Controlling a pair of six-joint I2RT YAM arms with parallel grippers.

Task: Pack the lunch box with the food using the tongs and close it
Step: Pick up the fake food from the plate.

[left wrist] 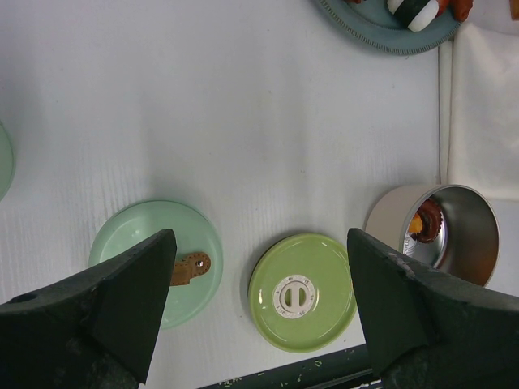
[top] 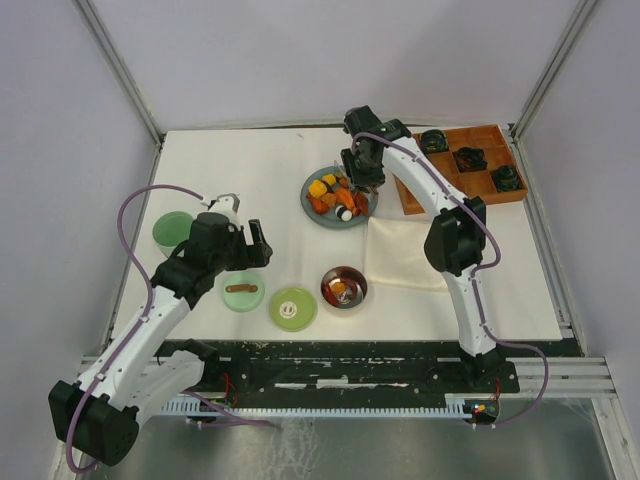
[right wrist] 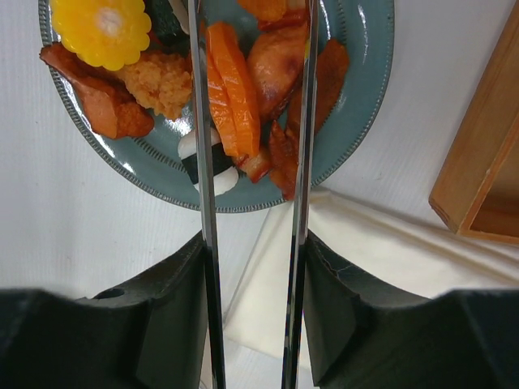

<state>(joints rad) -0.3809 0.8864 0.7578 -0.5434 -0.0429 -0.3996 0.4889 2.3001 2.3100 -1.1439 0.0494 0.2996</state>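
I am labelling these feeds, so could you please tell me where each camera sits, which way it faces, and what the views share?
Top view: fixed above and behind the arms, looking down on the table; left arm and right arm show whole.
Left wrist: from that wrist, looks down at mint lid, lime lid and steel bowl; its open fingers frame the bottom corners.
Right wrist: from that wrist, looks down at the plate of food; its fingers grip the tongs.
Shared: the plate shows in all three views.
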